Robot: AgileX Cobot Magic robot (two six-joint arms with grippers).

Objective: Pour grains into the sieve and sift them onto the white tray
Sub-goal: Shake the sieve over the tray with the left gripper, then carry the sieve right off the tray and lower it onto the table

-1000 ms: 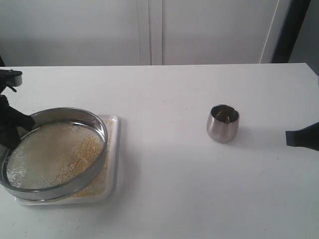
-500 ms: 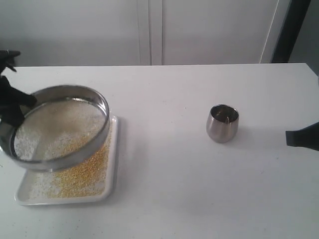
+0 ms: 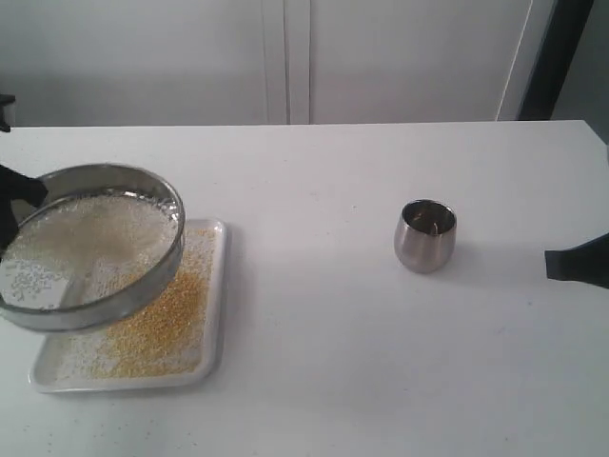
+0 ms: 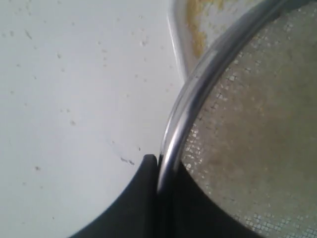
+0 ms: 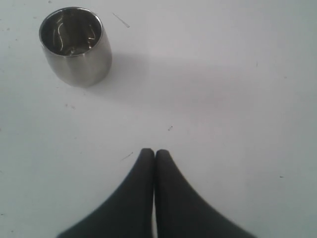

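sieve (image 3: 114,307) shifted left, left gripper (image 4: 158,163) clamping rim

Colour notes: white, steel grey, gold, beige, black.
table (image 3: 362,381) plain white with a few dark specks; white tray (image 3: 222,314) at the table's left edge, rim bare white, covered in golden-yellow grains (image 3: 166,328) with a paler beige-white patch toward its near left corner; sieve (image 3: 119,309) shiny silver rim, fine grey square-grid mesh, pale beige-white grains on it, faint yellow tinge; cup (image 3: 424,238) toward the right edge, silver-grey steel, dark inside with bright reflections, soft grey shadow beside it; left gripper (image 4: 157,163) and right gripper (image 5: 154,152) matte black; wall (image 3: 400,57) behind off-white, black strip (image 3: 557,48) at its far right.
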